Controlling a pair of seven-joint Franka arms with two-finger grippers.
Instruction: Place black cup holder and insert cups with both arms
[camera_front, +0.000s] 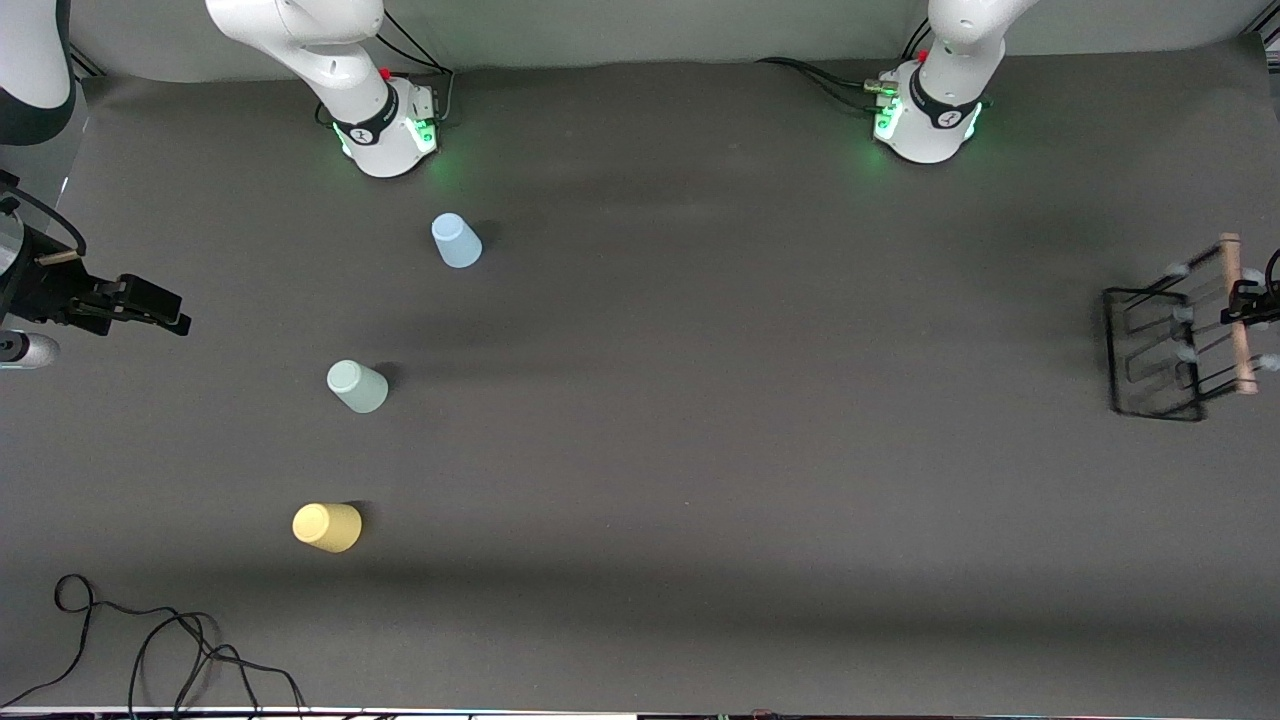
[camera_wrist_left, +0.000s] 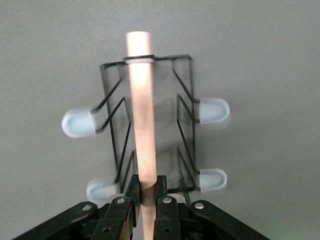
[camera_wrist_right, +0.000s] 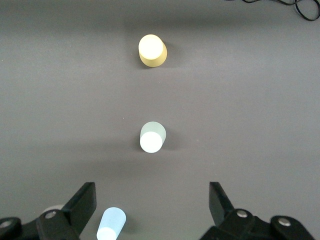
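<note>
**Cup holder gripped by its wooden rod at the left arm's end of the tabletop**

Cup holder (camera_front: 1160, 350): a black wire rack with a light wooden rod (camera_wrist_left: 142, 115) along its top and grey-blue tips on its pegs, right at the left arm's end of the tabletop (camera_front: 720, 400). The left claw (camera_wrist_left: 146, 192) is closed on the rod near its middle, one black finger pressed to each side of it. In the front view only a little of this claw shows at the picture's edge, against the rod.

No brand, label or writing can be read on the rack or the cups.

Three cups stand upside down in a loose row toward the right arm's end, well apart from one another and from the rack. The pale blue cup (camera_front: 456, 241) is nearest the right arm's base, the mint green cup (camera_front: 357, 386) is nearer the front camera, and the yellow cup (camera_front: 327, 527) nearer still. Nothing lies between the cups and the rack. A loose black cable (camera_front: 150, 640) curls at the tabletop's edge closest to the front camera.

The right claw (camera_wrist_right: 152, 207) waits in the air at the right arm's end, fingers spread wide and empty, its camera looking down on all three cups
</note>
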